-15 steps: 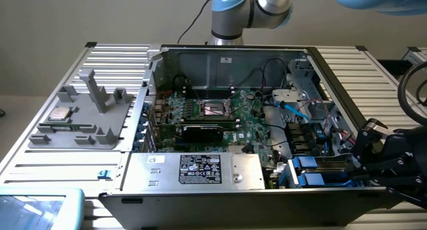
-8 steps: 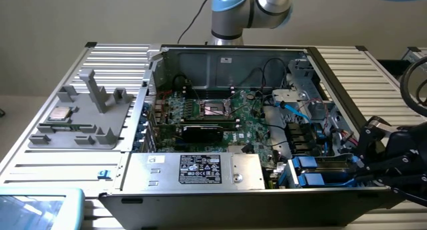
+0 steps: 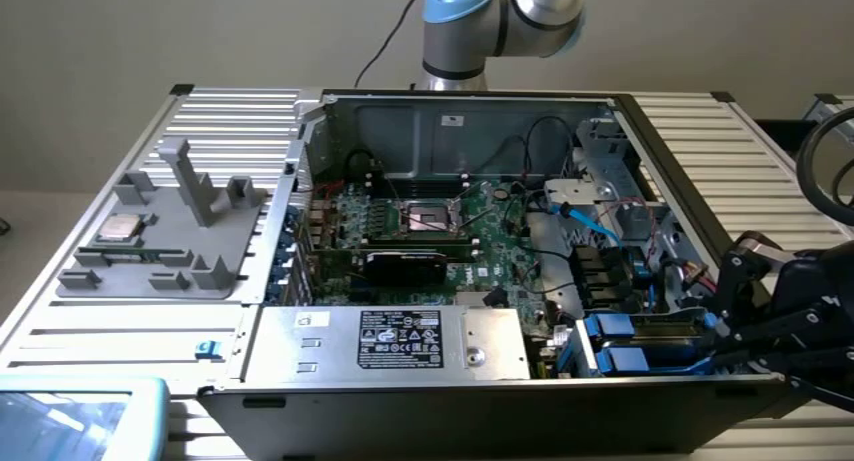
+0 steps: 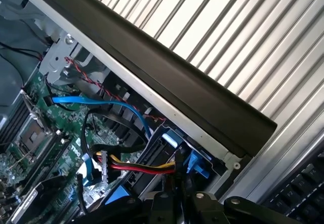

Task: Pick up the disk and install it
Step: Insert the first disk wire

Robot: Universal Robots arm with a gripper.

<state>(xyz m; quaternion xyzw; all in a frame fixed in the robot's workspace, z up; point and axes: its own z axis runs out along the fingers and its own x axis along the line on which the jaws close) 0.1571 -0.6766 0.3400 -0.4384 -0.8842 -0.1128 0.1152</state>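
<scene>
Gleaming slatted table [image 3: 694,146], beige wall [image 3: 160,31], hand [image 3: 711,343]

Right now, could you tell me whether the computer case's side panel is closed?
No, the case lies open, with its green motherboard exposed in the exterior view.

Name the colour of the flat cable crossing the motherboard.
Blue; the flat cable shows best in the wrist view.

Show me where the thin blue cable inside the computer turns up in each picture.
Exterior view: the blue cable slants across the open case, toward the exterior view's right of the green board.
Wrist view: the blue cable stretches from the green board toward the case's black edge, near the red, yellow and black wires.
Shared landmark: the square processor socket on the green board.
</scene>
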